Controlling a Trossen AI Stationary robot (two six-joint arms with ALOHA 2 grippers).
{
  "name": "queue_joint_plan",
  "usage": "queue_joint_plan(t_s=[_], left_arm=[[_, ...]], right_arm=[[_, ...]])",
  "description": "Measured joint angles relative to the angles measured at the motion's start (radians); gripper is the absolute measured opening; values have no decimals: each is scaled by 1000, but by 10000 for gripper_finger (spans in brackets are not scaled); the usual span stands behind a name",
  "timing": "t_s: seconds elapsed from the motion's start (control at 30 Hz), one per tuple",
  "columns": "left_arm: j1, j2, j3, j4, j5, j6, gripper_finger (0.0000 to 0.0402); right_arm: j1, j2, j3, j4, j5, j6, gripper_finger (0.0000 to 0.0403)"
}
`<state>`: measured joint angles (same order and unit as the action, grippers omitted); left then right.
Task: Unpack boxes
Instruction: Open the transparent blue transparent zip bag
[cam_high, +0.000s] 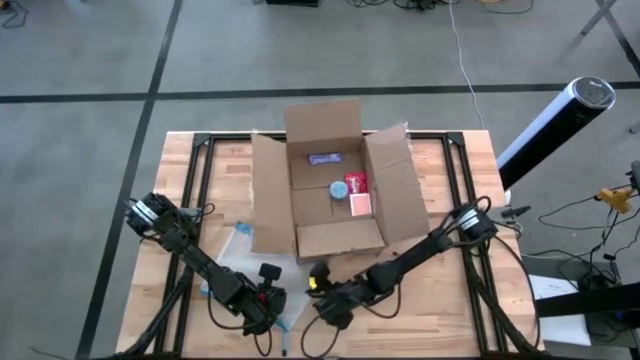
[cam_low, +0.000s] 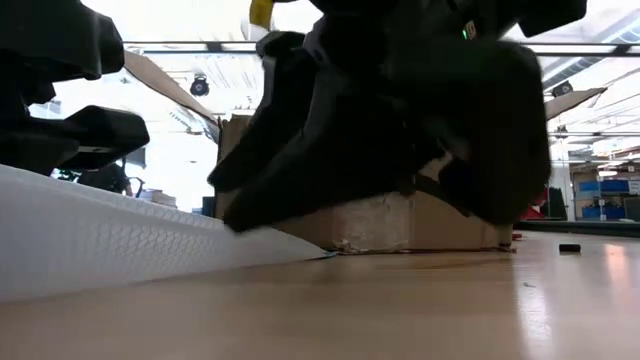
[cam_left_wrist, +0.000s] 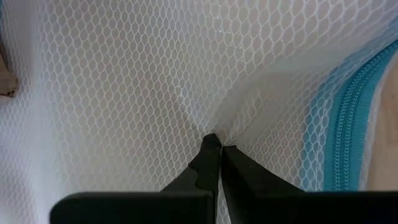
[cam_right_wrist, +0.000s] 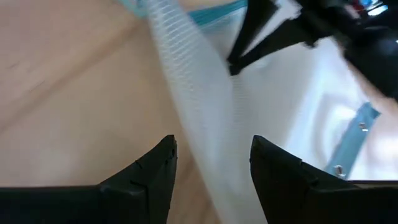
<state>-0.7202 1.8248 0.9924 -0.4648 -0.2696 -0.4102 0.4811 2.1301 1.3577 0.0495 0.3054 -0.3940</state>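
Left claw (cam_left_wrist: 219, 144) pinching mesh pouch (cam_left_wrist: 124, 74) | right claw (cam_right_wrist: 211, 155) open | box (cam_high: 330, 185) open

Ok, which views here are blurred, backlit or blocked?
Low view: the bright room behind silhouettes the arms, which hide much of the box. Right wrist view: the mesh pouch is smeared, its right hand open. Left wrist view: sharp, left hand pinching mesh. High view: evenly lit.

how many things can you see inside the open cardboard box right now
4, in the high view inside the box: a purple packet at the far side, a blue round item, a red packet and a pink item. More may be hidden.
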Motion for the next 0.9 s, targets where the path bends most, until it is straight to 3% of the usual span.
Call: queue_joint_plan(t_s=[0.47,0.63,0.8,0.9], left_arm=[[0,0,0,2,0,-18,0],[0,0,0,4,0,-18,0],[1,-1,-1,5,0,-18,0],[1,-5,-1,5,0,-18,0]], right_arm=[[-20,71,39,12,61,1,164],[-24,71,42,36,99,1,109],[-24,71,42,38,98,0,20],[-24,71,42,38,98,0,8]])
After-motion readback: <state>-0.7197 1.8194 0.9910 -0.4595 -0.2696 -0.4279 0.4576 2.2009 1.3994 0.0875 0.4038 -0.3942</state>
